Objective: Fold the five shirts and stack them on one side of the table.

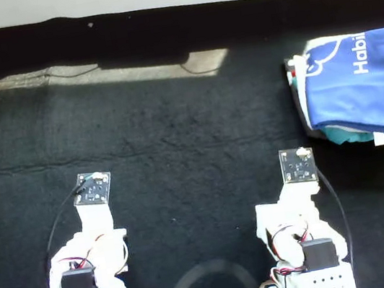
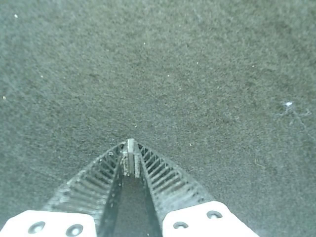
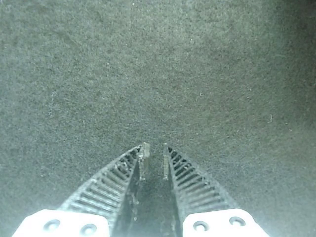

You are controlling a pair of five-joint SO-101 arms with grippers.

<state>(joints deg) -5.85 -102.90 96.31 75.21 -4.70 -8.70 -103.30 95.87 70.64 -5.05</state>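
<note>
Near edge: left fingers (image 2: 96, 183) closed tip to tip, empty. Right fingers (image 3: 111, 180) slightly parted, empty. Both hang over bare tabletop (image 1: 175, 132), apparently parked because nothing is left to grasp. Far right: folded shirts (image 1: 358, 88) stacked, blue on top, set aside as the task requires. Whether there are five cannot be told.

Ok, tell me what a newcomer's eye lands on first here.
The stack of folded fabric shirts, a bright blue shirt on top, sits at the high view's right edge on the black felt tabletop. Over bare felt, the left end effector is shut, the right end effector slightly open.
</note>
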